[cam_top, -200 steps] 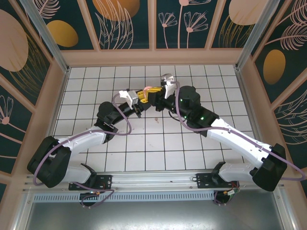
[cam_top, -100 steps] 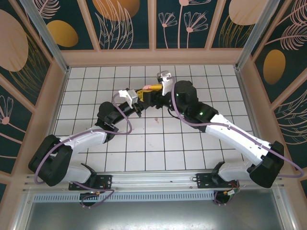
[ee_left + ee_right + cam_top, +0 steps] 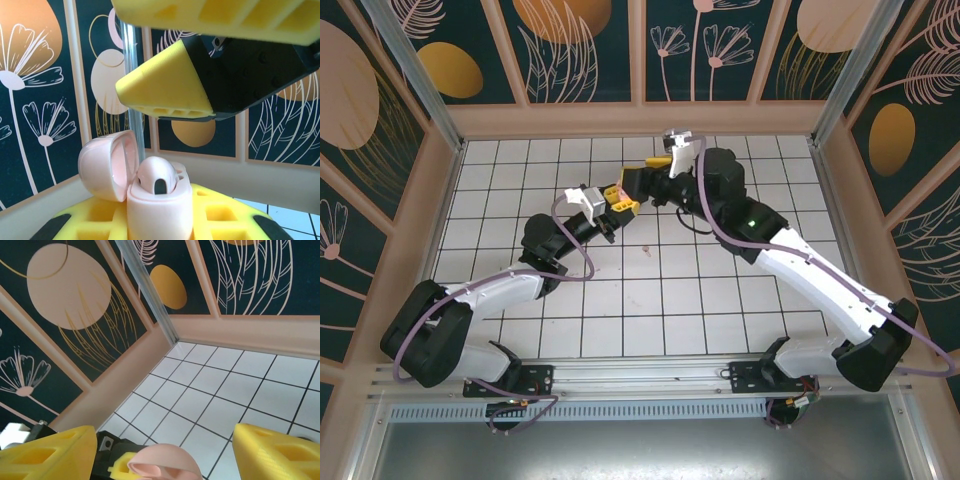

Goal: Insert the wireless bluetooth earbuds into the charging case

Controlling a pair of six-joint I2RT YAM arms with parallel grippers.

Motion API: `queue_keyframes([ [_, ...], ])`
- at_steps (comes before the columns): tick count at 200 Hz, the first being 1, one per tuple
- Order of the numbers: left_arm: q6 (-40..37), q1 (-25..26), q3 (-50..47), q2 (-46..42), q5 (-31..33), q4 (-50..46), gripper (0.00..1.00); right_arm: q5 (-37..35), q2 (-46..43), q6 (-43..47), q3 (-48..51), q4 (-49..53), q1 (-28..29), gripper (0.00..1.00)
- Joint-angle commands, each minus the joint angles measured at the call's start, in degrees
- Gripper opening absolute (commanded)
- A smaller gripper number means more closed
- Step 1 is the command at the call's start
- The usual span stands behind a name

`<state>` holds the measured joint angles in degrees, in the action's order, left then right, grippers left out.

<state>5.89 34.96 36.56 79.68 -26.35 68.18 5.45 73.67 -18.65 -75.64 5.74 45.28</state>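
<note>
The pink charging case (image 3: 160, 212) stands upright between the yellow pads of my left gripper (image 3: 160, 222), which is shut on it. Its lid (image 3: 107, 165) hangs open to the left. One pink earbud (image 3: 157, 175) sits in a slot of the case, and the slot beside it looks empty. My right gripper (image 3: 165, 432) is open with nothing between its fingers, just above and beyond the case, whose lid (image 3: 162, 465) shows below it. From above, the left gripper (image 3: 617, 198) and right gripper (image 3: 642, 172) are close together over the far middle of the table.
The white tiled table (image 3: 720, 300) is walled by a beige rim and patterned panels (image 3: 640, 118). A tiny pinkish thing (image 3: 645, 250) lies on a tile near the middle. One yellow finger (image 3: 165, 85) of the right gripper hangs directly over the case.
The right gripper has opened and drawn up and back from the case toward the far wall. The left gripper has stayed still, holding the case.
</note>
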Motion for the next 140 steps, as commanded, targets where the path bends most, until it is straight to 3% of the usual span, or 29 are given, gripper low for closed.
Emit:
queue_keyframes([
  [1, -0.76, 0.46, -1.14, -0.6, 1.13, 3.8, 0.0, 0.37, -2.42, -3.79, -1.55, 0.09, -1.14, 0.73],
  [30, -3.03, 0.44, -4.0, -2.03, 6.1, 5.95, 0.0, -0.09, -6.2, -9.89, 0.3, 5.94, -5.89, 0.73],
  [80, -5.4, 0.46, -6.99, -5.15, 10.38, 5.8, 0.0, 0.64, -8.96, -12.14, 11.76, 11.36, -10.58, 0.73],
  [140, -6.39, 0.41, -11.84, -10.32, 14.09, 4.97, 0.0, -0.51, 7.46, -4.0, 15.2, 15.61, -11.61, 0.68],
])
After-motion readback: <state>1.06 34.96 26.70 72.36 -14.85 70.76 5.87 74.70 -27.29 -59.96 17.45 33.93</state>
